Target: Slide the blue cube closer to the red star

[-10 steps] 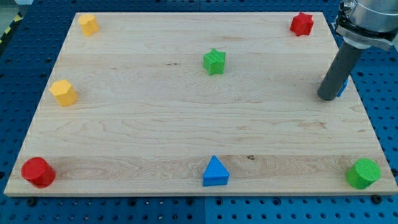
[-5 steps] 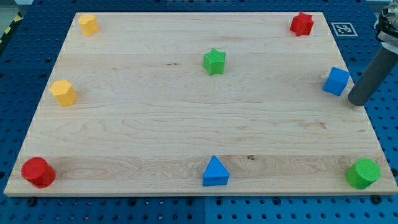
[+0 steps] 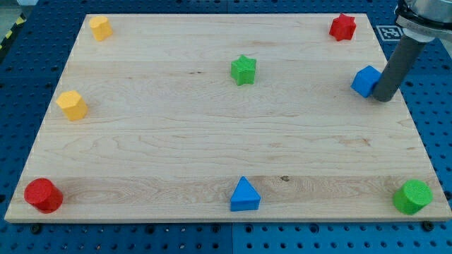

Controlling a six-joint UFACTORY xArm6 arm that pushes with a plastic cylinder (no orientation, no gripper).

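While the wooden board (image 3: pixel 212 134) carries eight blocks spread mostly along its edges, only two matter for this step. My rod descends from the view's top right, and my tip (image 3: pixel 382 98) rests against the right face of the blue cube (image 3: pixel 366 80); there is no gripper on this arm, so nothing opens, closes or clamps, and contact is by pushing only.

The blue cube sits near the board's right edge, well below the red star (image 3: pixel 342 26), which occupies the top right corner. The star lies up and slightly to the view's left of the cube.

Recommended procedure, as judged from this layout:
1. Contact on the right face drives the cube leftward, not toward the star. Reposition the tip to the cube's lower side, slightly right of centre.
2. Push along the line joining cube and star, keeping the tip centred on the face so the cube does not rotate off.
3. Stop short of the star to avoid knocking it off the corner.

The green star (image 3: pixel 243 70) and green cylinder (image 3: pixel 412 196) lie clear of this path.
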